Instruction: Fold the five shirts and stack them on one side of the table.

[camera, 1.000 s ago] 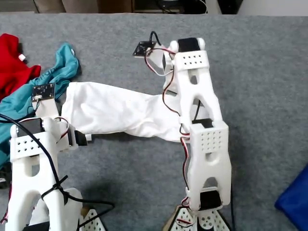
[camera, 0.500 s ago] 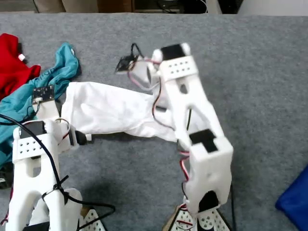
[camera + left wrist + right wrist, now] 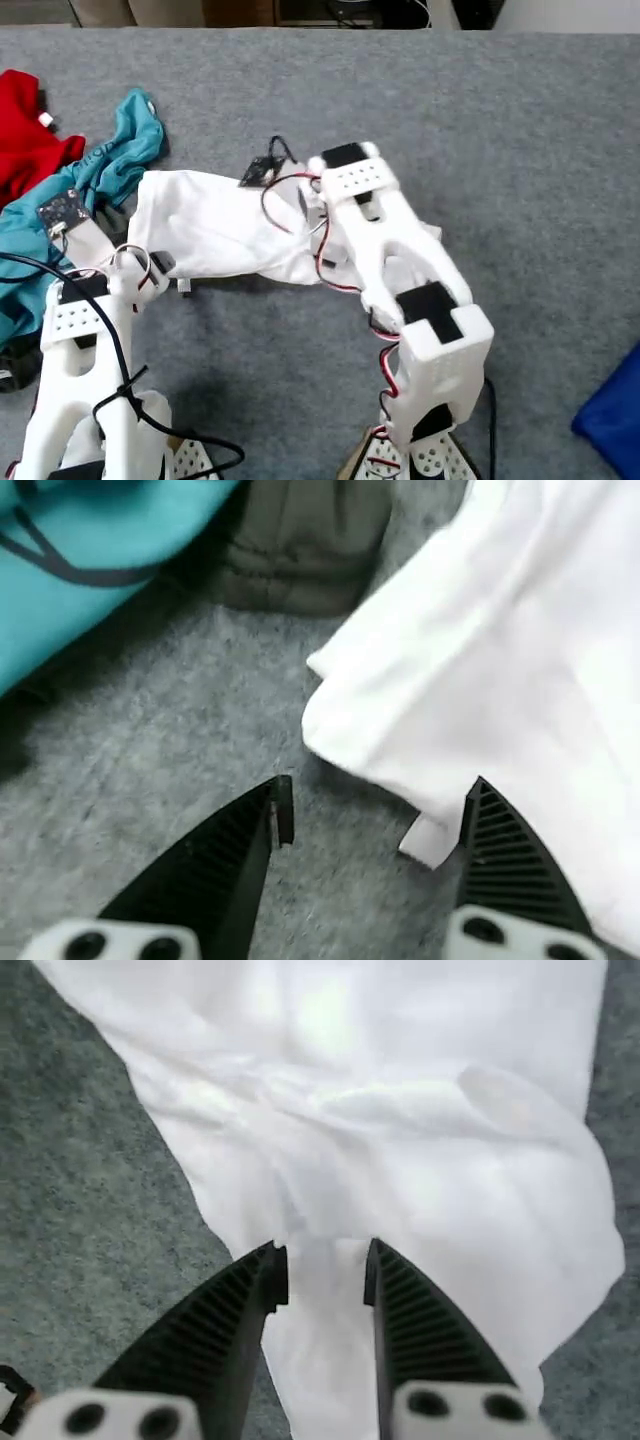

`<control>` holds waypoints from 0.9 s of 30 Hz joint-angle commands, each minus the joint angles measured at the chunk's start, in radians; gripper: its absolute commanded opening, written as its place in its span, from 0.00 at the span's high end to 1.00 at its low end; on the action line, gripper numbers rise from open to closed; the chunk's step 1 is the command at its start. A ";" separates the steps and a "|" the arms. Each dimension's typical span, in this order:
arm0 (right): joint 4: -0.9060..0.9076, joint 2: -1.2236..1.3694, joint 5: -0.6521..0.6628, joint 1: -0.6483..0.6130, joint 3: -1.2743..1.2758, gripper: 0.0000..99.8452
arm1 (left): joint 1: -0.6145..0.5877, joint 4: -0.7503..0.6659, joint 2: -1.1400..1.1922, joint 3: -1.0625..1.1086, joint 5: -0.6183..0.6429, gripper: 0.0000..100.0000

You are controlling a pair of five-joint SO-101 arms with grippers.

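Grey felt covers the desk [image 3: 520, 150], and the white shirt [image 3: 210, 230] lies across its middle, bunched where the right arm leans over it. At the desk's left edge sit a teal shirt [image 3: 120, 150] and a red shirt [image 3: 25, 140]; a blue garment [image 3: 612, 415] pokes in at the right edge.

Folding of the white shirt looks under way, with nothing stacked yet. The right gripper [image 3: 322, 1270] is opening above the shirt, with white cloth below it but not yet gripped. The left gripper [image 3: 375, 805] is spread wide just at the shirt's near corner, with nothing in it. Next, both grippers likely need to close on the shirt so both ends can be carried over together.

The left wrist view adds a dark olive garment [image 3: 300, 540] tucked beside the teal one.
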 commanded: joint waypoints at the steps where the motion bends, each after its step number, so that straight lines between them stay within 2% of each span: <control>1: 0.014 -0.105 -0.003 0.028 -0.021 0.85 | 0.003 -0.054 -0.019 -0.005 0.063 0.72; 15: -0.153 0.070 0.017 0.030 -0.004 0.87 | 0.003 -0.061 -0.021 -0.003 0.081 0.72; 17: -0.178 0.070 -0.002 0.030 -0.008 0.90 | 0.003 -0.061 -0.021 -0.003 0.080 0.72; 20: -0.180 0.070 -0.028 0.053 -0.059 1.00 | 0.003 -0.058 -0.021 -0.003 0.080 0.72; 27: -0.106 0.070 -0.026 0.105 -0.259 0.99 | 0.003 -0.057 -0.021 -0.003 0.080 0.72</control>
